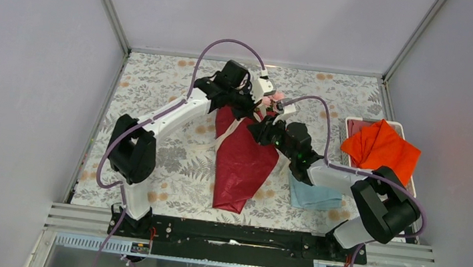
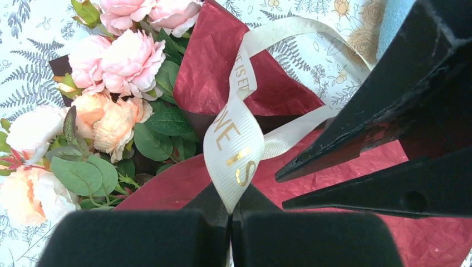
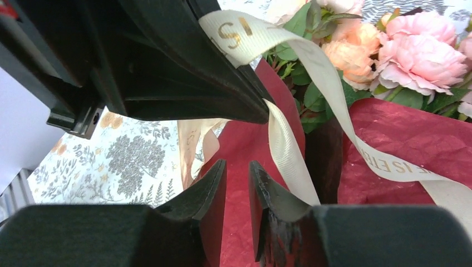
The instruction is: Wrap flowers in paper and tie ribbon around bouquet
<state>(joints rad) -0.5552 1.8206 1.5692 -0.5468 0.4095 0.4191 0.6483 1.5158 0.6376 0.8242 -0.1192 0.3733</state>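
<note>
Bouquet [image 1: 242, 160] lies mid-way across the fern-print tablecloth [image 1: 159, 84], a cone of dark crimson paper [image 2: 217, 61] with pink and peach flowers [image 2: 119, 58] and green leaves spilling from its wide end. Over that wide end the left gripper [image 2: 231, 214] has its fingers pressed together on a fold of the cream ribbon [image 2: 234, 144], which carries gold lettering and loops up and away across the bouquet's paper. The right gripper [image 3: 237, 172] hangs just beside the bouquet's wide end, tips close to the left gripper; its fingers stand a narrow gap apart, with only red paper showing through the gap, and a ribbon strand runs down along the outer side of one finger. A light blue cloth [image 1: 313, 194] lies just right of the bouquet, and an orange-red cloth [image 1: 380, 150] farther right.
</note>
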